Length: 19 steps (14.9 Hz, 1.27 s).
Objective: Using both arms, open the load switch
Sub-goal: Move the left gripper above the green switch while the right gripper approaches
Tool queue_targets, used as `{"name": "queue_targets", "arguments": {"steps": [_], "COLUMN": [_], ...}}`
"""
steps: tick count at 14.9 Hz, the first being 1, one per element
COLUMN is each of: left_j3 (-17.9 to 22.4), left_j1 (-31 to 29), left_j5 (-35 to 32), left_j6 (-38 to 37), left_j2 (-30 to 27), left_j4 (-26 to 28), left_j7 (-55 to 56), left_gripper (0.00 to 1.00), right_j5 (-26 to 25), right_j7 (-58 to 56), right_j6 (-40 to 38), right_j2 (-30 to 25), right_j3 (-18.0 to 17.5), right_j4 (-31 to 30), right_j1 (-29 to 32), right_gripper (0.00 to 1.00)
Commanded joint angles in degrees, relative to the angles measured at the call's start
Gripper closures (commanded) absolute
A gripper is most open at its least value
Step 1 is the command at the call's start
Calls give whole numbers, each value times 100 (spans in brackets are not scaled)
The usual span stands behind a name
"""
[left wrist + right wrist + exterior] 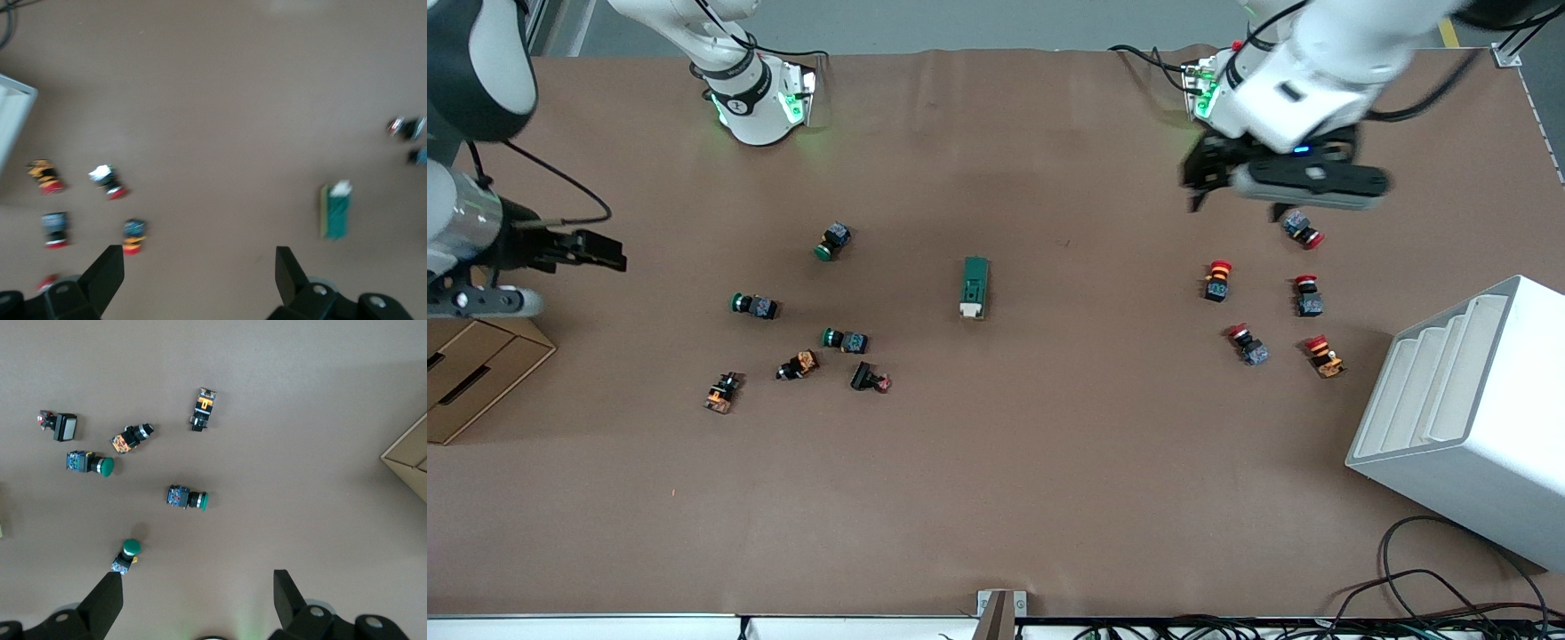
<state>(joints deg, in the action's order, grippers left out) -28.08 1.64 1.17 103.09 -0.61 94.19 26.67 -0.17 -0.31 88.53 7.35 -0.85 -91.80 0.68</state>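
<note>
You have the load switch (975, 287) lying flat on the brown table (1049, 498), about midway between the two arms' ends, its white end turned toward the front camera. Your left gripper (1199, 182) hangs in the air over the table near the left arm's base, above the cluster of red push buttons (1217, 280), with its fingers (107, 273) spread wide and nothing between them; in the left wrist view the load switch (335, 210) sits well apart from those fingers, off toward the middle of the table. Your right gripper (605, 252) is up over the right arm's end of the table, beside a cardboard box (471, 373), fingers (103, 607) likewise spread and empty, well apart from the switch. The green push buttons (834, 241) lie between that gripper and the switch. A white stepped rack (1467, 418) stands at the left arm's end.
</note>
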Motion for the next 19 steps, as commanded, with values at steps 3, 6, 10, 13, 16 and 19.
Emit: {"name": "queue_targets", "arguments": {"steps": [3, 6, 10, 13, 16, 19], "left_j3": [-943, -1418, -1489, -1489, -1489, -1489], "left_j1": [11, 108, 888, 1442, 1926, 2313], "left_j5": [-626, -1187, -2557, -3857, -4817, -5721], "left_j6": [791, 1272, 1792, 1899, 1899, 1855], "left_j2": [-62, 95, 1017, 1703, 2274, 2837], "left_j4": [688, 1057, 1049, 1049, 1093, 1110], "left_j7": [2039, 3384, 4948, 6626, 7823, 8642], "left_gripper": [0, 0, 0, 0, 0, 1], "right_j5": [130, 245, 359, 394, 885, 1115], "right_j7": [1011, 2435, 4228, 5292, 6260, 6972], "right_j6": [130, 138, 147, 366, 569, 622], "right_j2": [188, 302, 679, 1074, 1496, 2005], "right_j3": [-73, -73, -73, -73, -73, -73], "right_j4": [224, 207, 224, 390, 601, 987], "right_j1": [-138, -665, -1341, -1781, -2019, -2256], "right_gripper": [0, 0, 0, 0, 0, 0]}}
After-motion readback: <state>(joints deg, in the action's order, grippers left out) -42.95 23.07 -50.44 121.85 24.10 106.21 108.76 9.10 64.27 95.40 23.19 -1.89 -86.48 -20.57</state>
